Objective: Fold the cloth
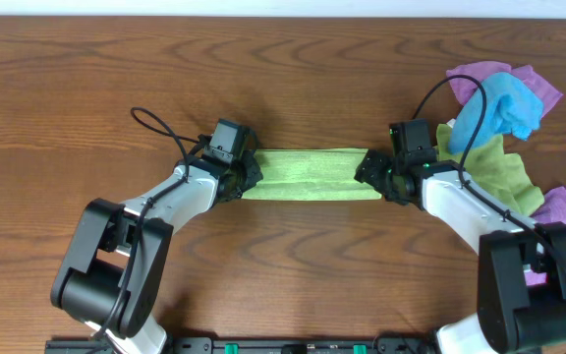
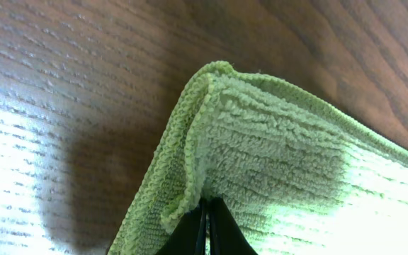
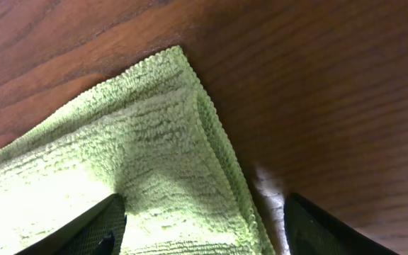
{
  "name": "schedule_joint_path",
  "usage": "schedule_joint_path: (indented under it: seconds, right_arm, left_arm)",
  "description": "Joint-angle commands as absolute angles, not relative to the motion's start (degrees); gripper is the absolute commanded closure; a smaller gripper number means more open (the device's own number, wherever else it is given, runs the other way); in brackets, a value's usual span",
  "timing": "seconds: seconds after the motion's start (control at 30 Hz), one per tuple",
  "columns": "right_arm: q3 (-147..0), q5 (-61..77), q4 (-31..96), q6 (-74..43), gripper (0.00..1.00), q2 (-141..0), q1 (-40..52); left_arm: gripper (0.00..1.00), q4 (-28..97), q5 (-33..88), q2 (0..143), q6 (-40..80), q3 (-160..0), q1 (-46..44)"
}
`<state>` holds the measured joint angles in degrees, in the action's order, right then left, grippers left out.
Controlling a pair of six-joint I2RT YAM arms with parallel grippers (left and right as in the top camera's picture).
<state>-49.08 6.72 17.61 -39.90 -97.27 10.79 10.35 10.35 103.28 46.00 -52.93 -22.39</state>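
Left fingers point(image 2: 222, 237) pinched together on cloth point(image 1: 308, 174) left end; right fingers point(image 3: 83, 228) apart, straddling its right edge. Pile point(image 1: 504, 108) crowds right tabletop point(image 1: 293, 79) edge; fingers mostly cut off.

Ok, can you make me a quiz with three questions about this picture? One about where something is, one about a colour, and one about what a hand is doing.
1. Where is the pile of spare cloths?
A) by the right arm
B) by the left arm
C) in a basket

2. What colour is the folded cloth?
A) blue
B) purple
C) lime green

3. What is the left hand doing?
A) hanging wide open
B) pinched shut on the cloth
C) holding a blue cloth

Answers:
1 A, the pile lies right next to that arm.
2 C, the folded strip in the middle is lime green.
3 B, its wrist view shows it closed on the cloth's corner.
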Motion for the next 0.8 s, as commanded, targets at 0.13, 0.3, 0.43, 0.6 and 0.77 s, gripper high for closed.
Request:
schedule_joint_path:
  seconds: [0.13, 0.3, 0.43, 0.6, 0.77]
  right_arm:
    - [-48.90, 8.67, 17.12, -39.75, 0.32, -101.91, 10.59]
    - [-48.90, 10.96, 15.64, -36.95, 0.71, -104.18, 10.59]
    - [-48.93, 10.63, 14.74, -35.92, 0.99, -103.33, 10.46]
    - [-48.93, 10.57, 14.83, -35.46, 0.99, -98.41, 10.46]
    - [-48.93, 11.03, 14.90, -35.48, 0.99, -92.18, 10.59]
  left_arm:
    - [0.94, 13.26, 11.86, 105.97, 45.01, -50.15, -24.05]
    - [0.94, 13.30, 11.88, 105.97, 44.99, -50.15, -24.03]
    - [0.94, 13.30, 11.88, 105.97, 44.99, -50.15, -24.03]
    - [0.94, 13.23, 11.97, 105.97, 45.04, -50.17, -23.99]
    - [0.94, 13.23, 12.38, 105.95, 45.04, -50.17, -23.92]
